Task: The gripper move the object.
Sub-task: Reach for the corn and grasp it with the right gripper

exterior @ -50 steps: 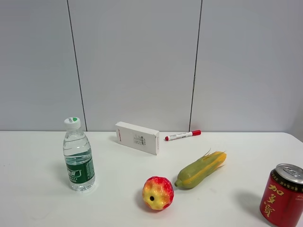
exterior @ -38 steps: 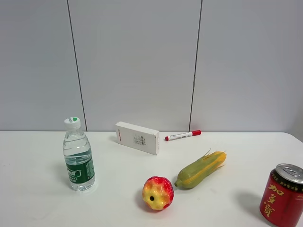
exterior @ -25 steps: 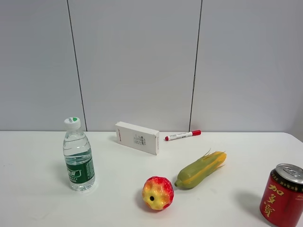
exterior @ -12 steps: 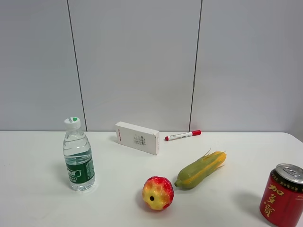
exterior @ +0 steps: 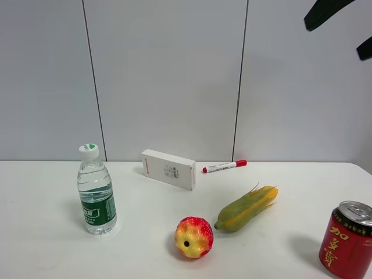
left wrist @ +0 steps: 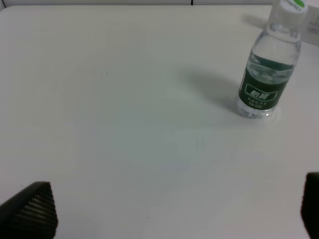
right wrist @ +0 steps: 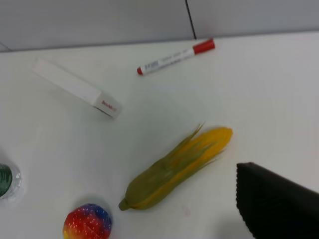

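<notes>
We see a white desk (exterior: 145, 215) that runs back to a pale grey wall (exterior: 168, 75) of flat panels split by thin dark seams.

On the left side of the desk stands a clear water bottle (exterior: 97, 192), upright, with a green label and a white cap, filled with water to just above the label. At the front right stands a red can (exterior: 347, 239) with a silver top; we cannot tell what is inside it. A white box (exterior: 168, 169) lies closed on its long side near the wall, and a red-capped marker (exterior: 224, 166) lies just beside it.

The corn (exterior: 247, 208) lies flat on the desk between the round red-yellow fruit (exterior: 194, 236) and the can, with its green stem end close to the fruit but not touching it.

The right claw (exterior: 334, 40) hangs high above the right of the desk, released, its two dark fingers apart and gripping nothing. The left claw (left wrist: 174, 199) is also released, spread wide over bare desk, well apart from the bottle.
</notes>
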